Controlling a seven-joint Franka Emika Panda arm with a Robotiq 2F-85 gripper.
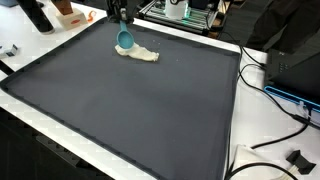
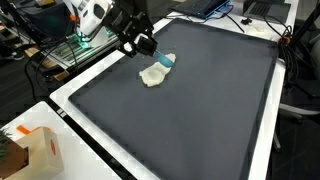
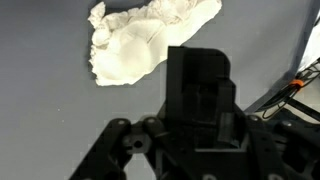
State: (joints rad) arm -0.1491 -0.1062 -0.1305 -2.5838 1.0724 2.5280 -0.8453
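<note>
My claw [image 2: 148, 48] hangs near the far edge of the mat [image 1: 150, 110], just above the teal scoop [image 1: 125, 41], which hangs handle-up in the air. I am pinching it by the handle.

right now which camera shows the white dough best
The wrist view: the white dough is large there, its crumbly edges clear. In both exterior views the dough is a small pale patch on the dark mat, a teal object at one end.
</note>
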